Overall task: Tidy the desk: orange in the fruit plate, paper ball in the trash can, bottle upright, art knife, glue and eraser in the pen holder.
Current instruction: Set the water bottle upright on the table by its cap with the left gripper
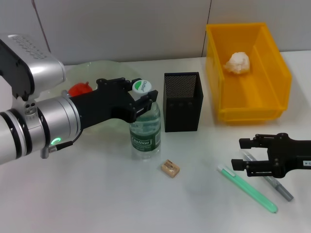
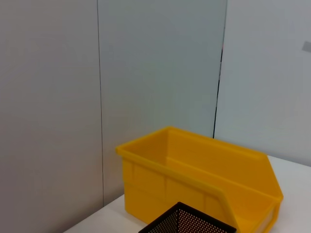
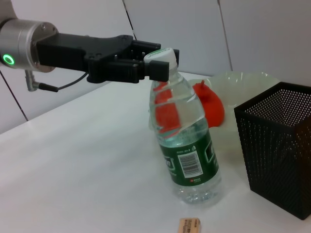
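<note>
Head view alone shows paper ball inside trash can.

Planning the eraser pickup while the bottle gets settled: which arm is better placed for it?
Probably the right. The right gripper hangs open and free near the art knife, while the left gripper is at the neck of the upright bottle.

Your head camera looks down on desk. Left wrist camera faces trash can. Right wrist camera sits low, near bottle; head view shows bottle too.
</note>
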You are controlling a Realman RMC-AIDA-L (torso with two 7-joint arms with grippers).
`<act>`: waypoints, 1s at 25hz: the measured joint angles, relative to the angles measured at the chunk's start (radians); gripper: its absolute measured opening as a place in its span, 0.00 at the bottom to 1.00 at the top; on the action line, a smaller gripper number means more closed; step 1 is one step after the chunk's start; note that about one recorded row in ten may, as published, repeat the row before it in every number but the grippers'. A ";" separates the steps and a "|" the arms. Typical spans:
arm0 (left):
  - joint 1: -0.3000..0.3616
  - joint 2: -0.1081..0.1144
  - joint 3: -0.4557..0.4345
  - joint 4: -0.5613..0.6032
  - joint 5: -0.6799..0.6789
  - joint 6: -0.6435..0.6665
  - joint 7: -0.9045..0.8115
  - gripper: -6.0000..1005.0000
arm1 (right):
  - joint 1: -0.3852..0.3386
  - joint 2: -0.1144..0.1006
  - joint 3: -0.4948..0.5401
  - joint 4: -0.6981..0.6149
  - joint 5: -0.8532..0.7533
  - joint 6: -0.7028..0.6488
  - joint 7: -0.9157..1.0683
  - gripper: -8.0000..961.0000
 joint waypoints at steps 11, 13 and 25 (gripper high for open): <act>0.027 0.002 -0.003 0.005 0.000 0.000 -0.003 0.47 | 0.001 0.000 0.002 0.000 0.001 0.018 0.003 0.78; 0.035 0.001 -0.004 0.009 -0.001 0.000 -0.003 0.47 | 0.002 0.000 0.002 0.000 0.002 0.023 0.003 0.78; 0.077 0.003 -0.017 0.051 0.000 0.000 -0.004 0.49 | 0.010 0.003 0.002 -0.002 0.004 0.038 0.005 0.78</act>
